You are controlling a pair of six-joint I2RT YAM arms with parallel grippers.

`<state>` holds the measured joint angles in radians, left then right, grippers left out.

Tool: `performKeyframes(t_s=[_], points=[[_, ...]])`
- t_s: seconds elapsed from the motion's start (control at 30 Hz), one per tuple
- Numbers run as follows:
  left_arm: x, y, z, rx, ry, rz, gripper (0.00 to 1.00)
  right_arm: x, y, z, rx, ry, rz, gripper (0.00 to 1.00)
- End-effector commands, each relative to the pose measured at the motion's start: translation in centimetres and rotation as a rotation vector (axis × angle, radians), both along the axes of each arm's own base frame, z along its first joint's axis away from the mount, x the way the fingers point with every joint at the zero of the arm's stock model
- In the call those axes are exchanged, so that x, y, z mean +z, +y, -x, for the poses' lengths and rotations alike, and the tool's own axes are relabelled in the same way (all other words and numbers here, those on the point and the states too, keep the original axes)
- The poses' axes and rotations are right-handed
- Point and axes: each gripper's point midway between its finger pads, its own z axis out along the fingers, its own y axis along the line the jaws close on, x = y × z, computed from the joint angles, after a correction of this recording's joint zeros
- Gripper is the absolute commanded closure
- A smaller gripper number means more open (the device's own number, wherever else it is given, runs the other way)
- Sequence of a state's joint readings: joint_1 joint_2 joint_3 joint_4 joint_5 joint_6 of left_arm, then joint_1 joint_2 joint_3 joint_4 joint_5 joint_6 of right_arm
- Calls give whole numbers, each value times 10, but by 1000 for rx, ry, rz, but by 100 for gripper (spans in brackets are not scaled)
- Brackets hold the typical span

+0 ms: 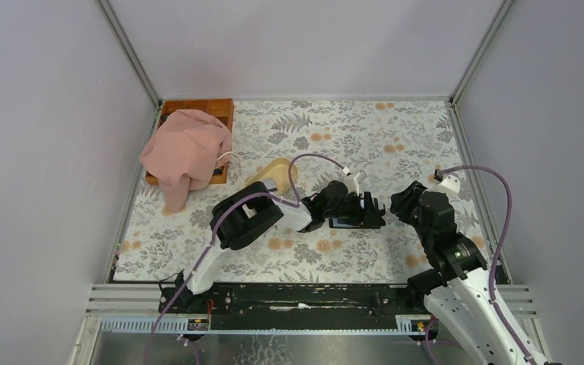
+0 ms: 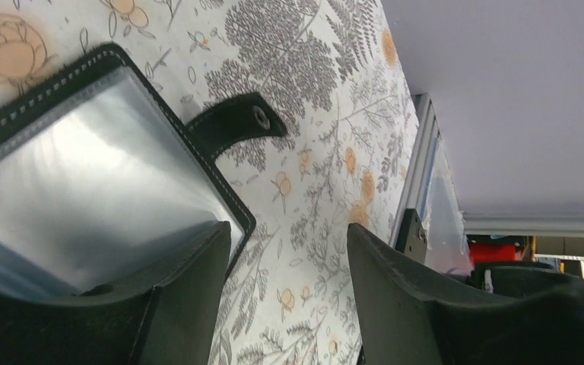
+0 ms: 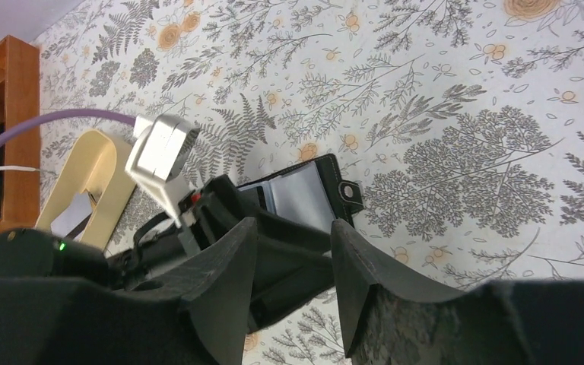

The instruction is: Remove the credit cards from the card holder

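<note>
The card holder (image 1: 344,222) lies open on the flowered table, just under my left gripper (image 1: 353,207). In the left wrist view its clear plastic sleeves (image 2: 84,175) face up and its snap strap (image 2: 236,122) sticks out to the side. My left gripper (image 2: 289,251) is open; one finger (image 2: 190,289) sits over the holder's corner, the other over bare table. My right gripper (image 3: 293,228) hangs open to the right of the holder (image 3: 296,194), with nothing between its fingers. No credit cards show; they are hidden or out of view.
A beige oval dish (image 1: 277,171) lies behind the left arm. A wooden tray (image 1: 217,106) with a pink cloth (image 1: 186,148) draped over it stands at the back left. Purple cables loop over both wrists. Frame posts stand at the table's edges.
</note>
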<state>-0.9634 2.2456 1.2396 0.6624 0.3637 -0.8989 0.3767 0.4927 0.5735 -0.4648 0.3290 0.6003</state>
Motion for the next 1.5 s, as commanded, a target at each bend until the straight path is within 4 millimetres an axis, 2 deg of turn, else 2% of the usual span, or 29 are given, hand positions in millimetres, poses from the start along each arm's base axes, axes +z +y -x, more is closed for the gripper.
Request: performKeyframes(t_s=[0.0, 0.1, 0.2, 0.37, 0.67, 0.9, 1.07, 1.23, 1.3, 1.4, 1.43, 1.47], points=[[-1, 14, 18, -29, 2, 31, 35, 18, 12, -21, -9, -65, -68, 52], [-7, 23, 24, -28, 8, 29, 35, 20, 18, -26, 4, -72, -89, 52], [2, 26, 27, -28, -3, 49, 35, 14, 23, -31, 12, -63, -106, 52], [24, 26, 30, -42, -21, 103, 35, -7, 38, -40, 57, -22, -156, 52], [31, 33, 35, -49, -35, 112, 35, -56, 70, -57, 189, 138, -199, 52], [28, 32, 38, -62, -19, 124, 35, -58, 81, -59, 272, 108, -204, 55], [41, 31, 46, -100, -30, 140, 35, -93, 91, -56, 312, 237, -210, 56], [60, 37, 59, -155, -90, 114, 34, -123, 81, -56, 278, 276, -224, 61], [63, 45, 64, -181, -104, 94, 40, -130, 84, -54, 297, 299, -247, 62], [58, 68, 55, -125, -110, 45, 49, -134, 91, -49, 337, 321, -276, 62], [56, 77, 50, -99, -105, 37, 56, -135, 93, -47, 345, 322, -284, 62], [54, 85, 43, -72, -93, 33, 69, -136, 94, -46, 355, 322, -290, 63]])
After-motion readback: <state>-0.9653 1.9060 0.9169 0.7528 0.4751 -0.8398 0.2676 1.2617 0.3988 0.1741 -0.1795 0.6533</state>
